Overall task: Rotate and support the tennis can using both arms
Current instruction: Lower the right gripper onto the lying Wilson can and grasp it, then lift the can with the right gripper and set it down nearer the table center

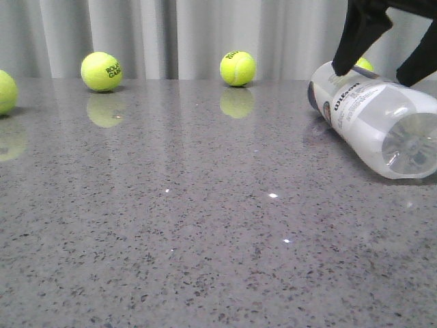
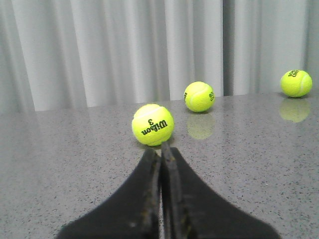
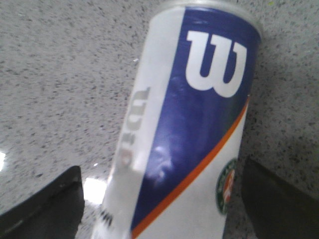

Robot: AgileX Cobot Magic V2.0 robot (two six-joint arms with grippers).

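A grey speckled stone-look table [image 1: 205, 239] fills the front view — glossy enough to mirror the tennis balls and catch small glints of light. Pale pleated curtains [image 1: 205, 34] hang along its far edge. The tennis can [image 1: 379, 126] lies on its side near the far right corner, its clear end angled toward the camera. The right gripper [image 1: 382, 65] hangs over it, fingers spread wide to either side of the can, not gripping it. The left gripper [image 2: 161, 149] has its fingers pressed together, empty, pointing at a Wilson ball [image 2: 153, 124]. Three balls [image 1: 101, 71] [image 1: 237, 68] sit by the far edge, another [image 1: 5, 91] near the left edge.
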